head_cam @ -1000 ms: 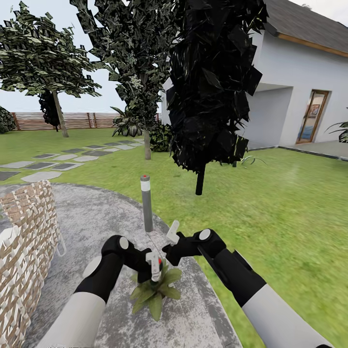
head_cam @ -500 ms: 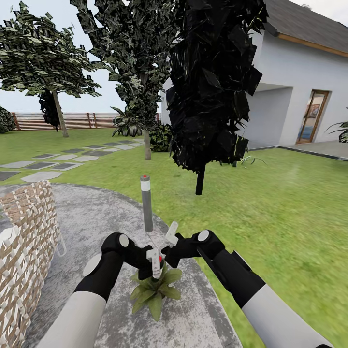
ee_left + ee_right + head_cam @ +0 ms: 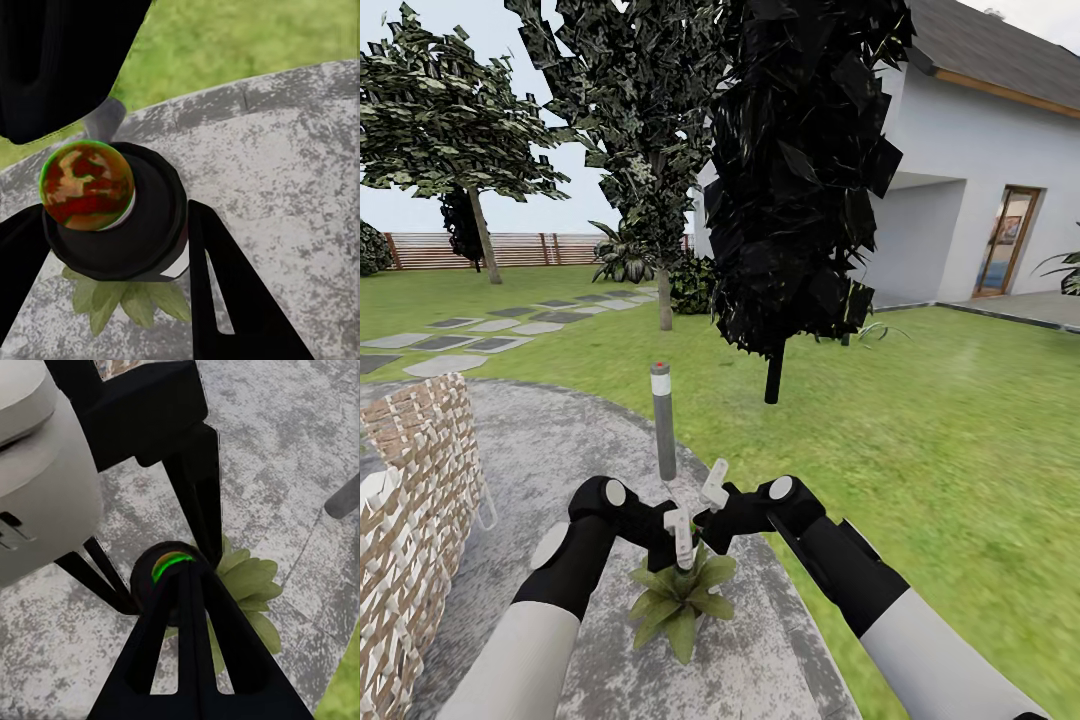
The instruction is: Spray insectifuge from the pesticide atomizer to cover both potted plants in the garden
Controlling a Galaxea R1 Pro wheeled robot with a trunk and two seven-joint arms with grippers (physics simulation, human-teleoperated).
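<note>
Lifting slightly since a second ago, the left claw (image 3: 678, 535) is pinching a round dark object (image 3: 112, 214), seemingly the pesticide atomizer, above the broad-leaved potted plant (image 3: 678, 598) near the mottled patio (image 3: 550, 450) edge; right claw (image 3: 712, 490) spread unclear.

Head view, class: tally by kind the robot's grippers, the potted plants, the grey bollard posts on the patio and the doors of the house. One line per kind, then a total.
Grippers: 2, left gripper and right gripper
Potted plant: 1
Grey bollard post: 1
House door: 1
Total: 5
</note>
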